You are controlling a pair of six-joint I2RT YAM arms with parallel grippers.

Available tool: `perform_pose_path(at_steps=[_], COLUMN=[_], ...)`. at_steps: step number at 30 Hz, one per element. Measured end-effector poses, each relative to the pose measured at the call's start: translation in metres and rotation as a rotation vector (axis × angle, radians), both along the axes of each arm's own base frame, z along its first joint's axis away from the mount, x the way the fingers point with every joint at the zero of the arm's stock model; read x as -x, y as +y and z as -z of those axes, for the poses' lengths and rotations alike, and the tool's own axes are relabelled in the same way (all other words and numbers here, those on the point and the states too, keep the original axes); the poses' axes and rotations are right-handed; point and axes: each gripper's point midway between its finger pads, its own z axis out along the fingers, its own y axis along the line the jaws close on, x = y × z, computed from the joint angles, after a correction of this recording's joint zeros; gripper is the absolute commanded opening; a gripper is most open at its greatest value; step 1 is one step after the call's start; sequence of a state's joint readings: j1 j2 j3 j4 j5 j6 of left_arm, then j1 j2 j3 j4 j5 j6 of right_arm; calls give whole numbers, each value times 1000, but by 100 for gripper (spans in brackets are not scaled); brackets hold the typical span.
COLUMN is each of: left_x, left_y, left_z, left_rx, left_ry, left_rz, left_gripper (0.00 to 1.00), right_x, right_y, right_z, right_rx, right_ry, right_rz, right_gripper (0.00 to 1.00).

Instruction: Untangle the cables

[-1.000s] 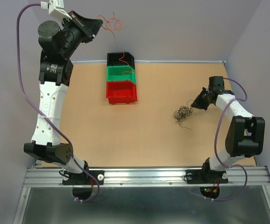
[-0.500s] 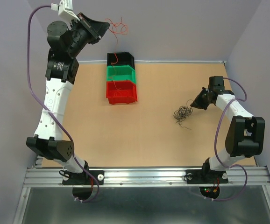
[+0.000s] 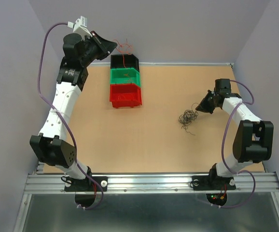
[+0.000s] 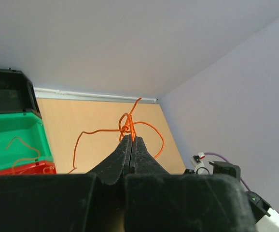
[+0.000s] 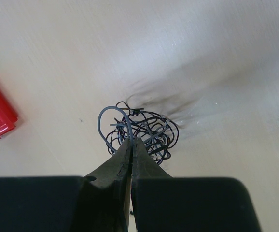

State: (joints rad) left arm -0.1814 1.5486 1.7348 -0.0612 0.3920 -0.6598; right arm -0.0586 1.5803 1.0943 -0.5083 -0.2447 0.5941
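Left tool (image 3: 114, 46): tips pressed shut on the orange wire (image 3: 125, 47), held high over the far edge of the surface (image 3: 144, 145), just above the black bin (image 3: 113, 62). In the wrist view the tips (image 4: 131, 140) close right below a small knot in the wire (image 4: 129, 126), with loops spreading loose to either side. One strand trails down toward the green bin. Probable reason for the height: it lets the freed wire hang clear before it goes into a bin. Left arm stretched long, up and away from its base, wrist turned right.

Right tool (image 3: 201, 107): low, tips closed, apparently on an edge loop of the black clump (image 3: 188, 117). The clump lies on the surface, well apart from the bins. Probable reason: pinning what remains. Right arm folded, forearm angled down to the left.
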Motion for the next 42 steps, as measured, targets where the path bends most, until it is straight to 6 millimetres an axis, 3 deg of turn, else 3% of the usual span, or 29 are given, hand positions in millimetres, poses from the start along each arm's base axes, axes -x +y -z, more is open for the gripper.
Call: perform_pose_path(at_steps=[5,10,15,22,25,32,42], left_x=[0,6,16,42,47,40,15], left_y=[0,1,0,2,1,-1,-2], left_z=[12,1,-37,-121,-135,-121,-43], left_rx=[-12,-15,-5,27,37,37,-11], left_ry=[19,-12,-98,-298,-337,-300,-135], left_rz=[1,4,19,39,47,51,38], left_gripper=[0,0,0,0,0,0,0], right_x=[0,0,0,0,0,0,0], right_y=[0,0,0,1,1,1,2], right_z=[0,0,0,0,0,0,-1], right_rx=[0,2,2,1,0,-1,-7], right_ry=[0,-1,-1,-2,-3,-4,-6], right_rz=[-1,-4,-4,-5,-6,-9,-14], right_gripper=[1,0,0,1,1,0,0])
